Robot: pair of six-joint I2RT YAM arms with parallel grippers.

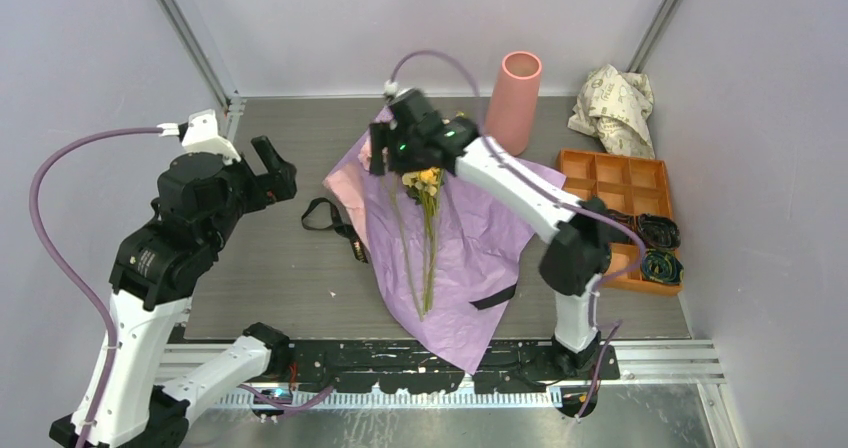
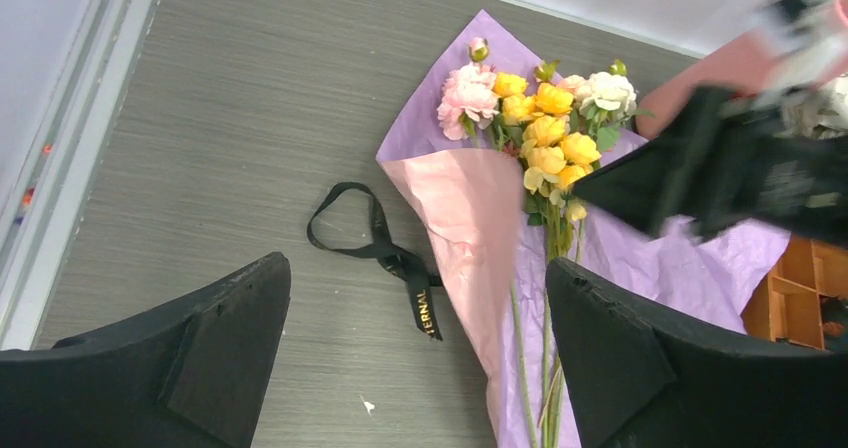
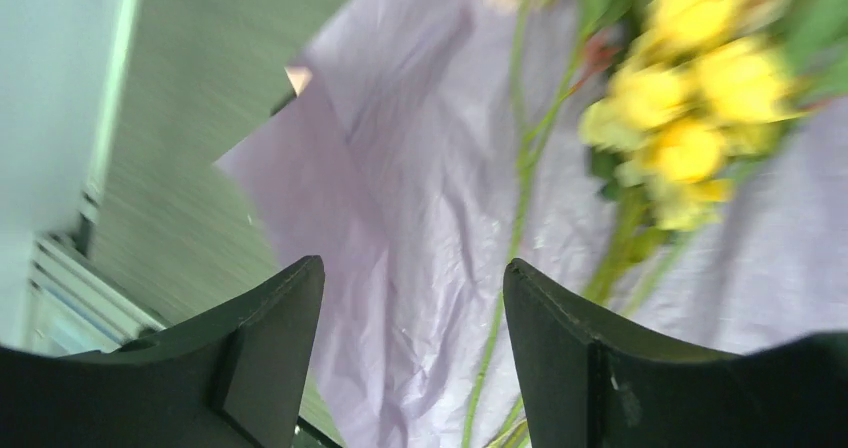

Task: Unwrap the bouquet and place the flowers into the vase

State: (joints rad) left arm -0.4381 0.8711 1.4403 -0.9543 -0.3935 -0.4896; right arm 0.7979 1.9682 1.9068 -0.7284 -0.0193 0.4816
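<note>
Above the opened wrapping, item one: right two-finger gripper (image 3: 412, 268), black fingers spread, nothing between them, hovering over the lilac-purple paper sheet (image 1: 470, 238) beside the green stems.

Item two: left two-finger gripper (image 2: 417, 268), fingers spread wide, empty, well left of the paper.

Item three: black ribbon (image 2: 385, 253), untied, loose on the grey table (image 1: 270, 268).

Item four: pink, cream and yellow artificial flowers (image 2: 545, 128), lying on the sheet, heads just beside my right gripper.

Item five: tall salmon-pink cylindrical vase (image 1: 514, 93), upright, no stems showing at its mouth, near and beyond the right gripper.

I judge the unwrapping largely done; lifting the flowers into the vase is left.
</note>
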